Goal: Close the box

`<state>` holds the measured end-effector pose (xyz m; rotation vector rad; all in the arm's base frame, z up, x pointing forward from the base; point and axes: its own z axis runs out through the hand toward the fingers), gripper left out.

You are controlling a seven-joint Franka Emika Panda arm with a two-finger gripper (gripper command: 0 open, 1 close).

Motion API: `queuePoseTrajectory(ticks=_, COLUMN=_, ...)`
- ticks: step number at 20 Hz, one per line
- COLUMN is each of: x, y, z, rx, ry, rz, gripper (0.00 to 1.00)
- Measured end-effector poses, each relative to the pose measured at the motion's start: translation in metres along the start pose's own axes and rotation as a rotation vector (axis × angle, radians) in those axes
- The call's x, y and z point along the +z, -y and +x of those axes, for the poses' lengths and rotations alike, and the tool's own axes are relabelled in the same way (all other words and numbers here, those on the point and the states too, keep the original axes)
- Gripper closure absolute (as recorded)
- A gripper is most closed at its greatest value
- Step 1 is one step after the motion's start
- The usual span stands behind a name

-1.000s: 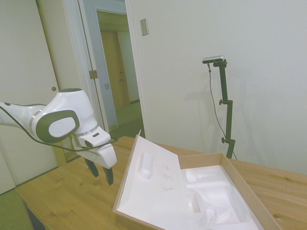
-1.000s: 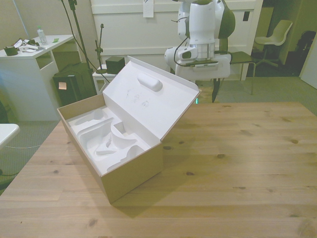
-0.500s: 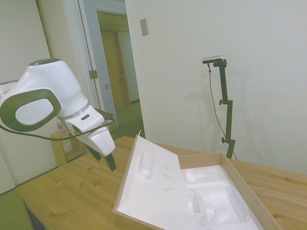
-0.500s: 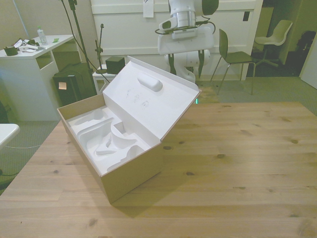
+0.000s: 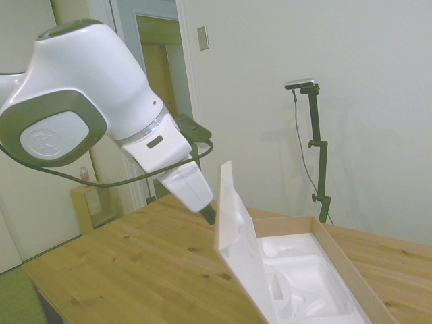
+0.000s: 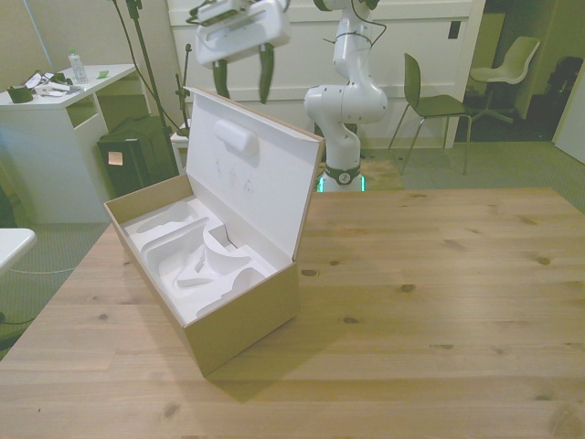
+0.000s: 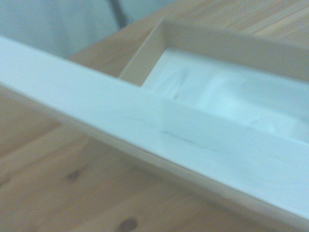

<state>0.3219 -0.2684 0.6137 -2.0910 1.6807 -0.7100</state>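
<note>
Pincer (image 6: 241,82), fingers apart and empty, sits behind the near-upright lid (image 6: 245,174), box (image 6: 239,315) cavity beyond.

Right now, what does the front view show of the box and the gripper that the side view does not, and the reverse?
Only the front view shows the foam face of the lid with its raised oblong pad, the box's brown outer wall, and the gripper above the lid's top edge, jaws apart. Only the side view shows the lid edge-on, nearly upright, with the gripper behind it, on its outer side. Both show the lid raised and the white foam tray uncovered.
</note>
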Motion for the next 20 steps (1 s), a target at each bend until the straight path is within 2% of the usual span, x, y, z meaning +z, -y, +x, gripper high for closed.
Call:
queuePoseTrajectory(ticks=2, x=-0.006, y=-0.008, z=0.025, rx=0.065, ry=-0.071, rz=0.046, gripper=0.0)
queuePoseTrajectory(ticks=4, x=-0.002, y=-0.01, z=0.035, rx=0.087, ry=-0.099, rz=0.058, gripper=0.0)
queuePoseTrajectory(ticks=8, x=0.012, y=0.008, z=0.015, rx=0.035, ry=-0.089, rz=0.05, gripper=0.0)
queuePoseTrajectory(ticks=10, x=0.024, y=0.019, z=-0.013, rx=-0.031, ry=-0.053, rz=0.035, gripper=0.0)
queuePoseTrajectory(ticks=13, x=0.048, y=0.028, z=-0.079, rx=-0.15, ry=0.052, rz=-0.019, gripper=0.0)
queuePoseTrajectory(ticks=17, x=0.072, y=0.027, z=-0.167, rx=-0.31, ry=0.204, rz=-0.13, gripper=0.0)
queuePoseTrajectory(ticks=20, x=0.073, y=0.02, z=-0.201, rx=-0.377, ry=0.323, rz=-0.224, gripper=0.0)
